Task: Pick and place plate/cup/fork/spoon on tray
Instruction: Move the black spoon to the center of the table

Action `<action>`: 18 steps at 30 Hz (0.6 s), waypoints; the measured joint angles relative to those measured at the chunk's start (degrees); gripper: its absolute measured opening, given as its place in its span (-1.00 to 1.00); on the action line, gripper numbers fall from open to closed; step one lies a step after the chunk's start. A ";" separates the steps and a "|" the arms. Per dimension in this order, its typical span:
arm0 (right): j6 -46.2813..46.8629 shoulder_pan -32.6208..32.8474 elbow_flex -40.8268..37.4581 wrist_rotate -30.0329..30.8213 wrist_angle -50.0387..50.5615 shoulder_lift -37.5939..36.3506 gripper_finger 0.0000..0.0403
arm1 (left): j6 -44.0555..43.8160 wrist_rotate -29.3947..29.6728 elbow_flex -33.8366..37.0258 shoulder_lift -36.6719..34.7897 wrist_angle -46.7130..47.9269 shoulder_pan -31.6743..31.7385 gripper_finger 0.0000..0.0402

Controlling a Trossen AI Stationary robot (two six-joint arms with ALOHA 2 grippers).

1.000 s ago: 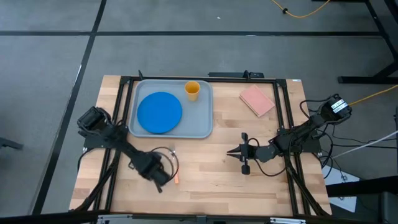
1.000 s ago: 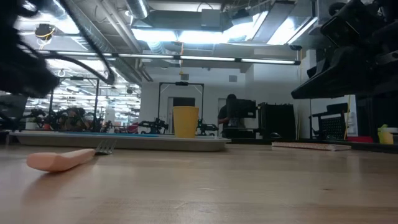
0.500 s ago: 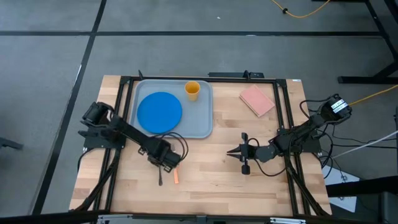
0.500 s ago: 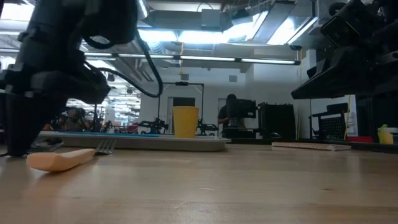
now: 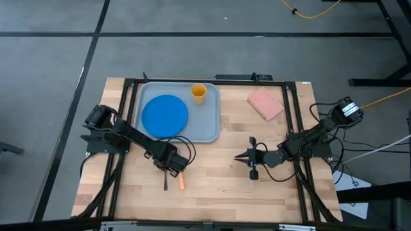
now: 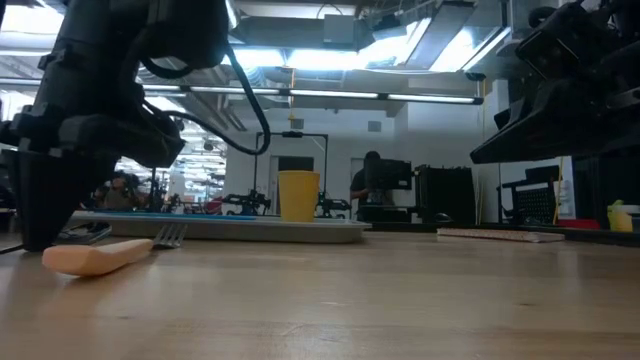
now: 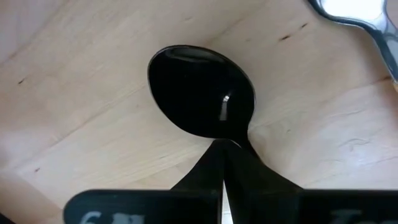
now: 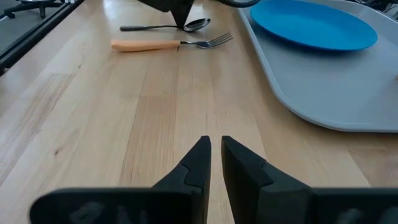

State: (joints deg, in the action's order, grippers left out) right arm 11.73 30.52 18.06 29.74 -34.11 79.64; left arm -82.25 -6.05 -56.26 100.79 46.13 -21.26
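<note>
1. Left gripper (image 5: 169, 168), lower left of centre in the high view, stands with fingers shut, empty, against the neck of the spoon (image 7: 202, 99), which lies flat on the table (image 5: 218, 186).
2. Judged: confirm the thin handle is truly caught before lifting straight up.
3. Clear the fork (image 5: 180, 179) just beside it.
4. Carry to the tray (image 5: 209, 122), upper left, into its bare part beside the plate (image 5: 164, 116) and cup (image 5: 198, 93).
5. Right gripper (image 5: 238, 156) waits mid-right, fingers nearly together, empty.
</note>
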 joint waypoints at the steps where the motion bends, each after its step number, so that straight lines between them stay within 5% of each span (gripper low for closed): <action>1: 0.00 -0.01 0.00 0.00 0.00 0.00 -0.78 | -0.43 0.06 -0.13 0.03 0.07 -0.04 -1.00; 10: -0.02 0.00 0.00 0.00 0.41 0.00 -0.78 | -1.60 -3.87 -1.37 0.28 -5.41 -0.17 -1.00; 18: 0.09 0.00 0.02 0.02 2.51 0.00 -0.78 | -1.05 1.04 -1.39 0.26 -13.40 1.45 -1.00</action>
State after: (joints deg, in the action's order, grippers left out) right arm 11.81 30.52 18.09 29.76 -31.60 79.64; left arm -83.30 -5.00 -57.65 101.06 32.74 -19.81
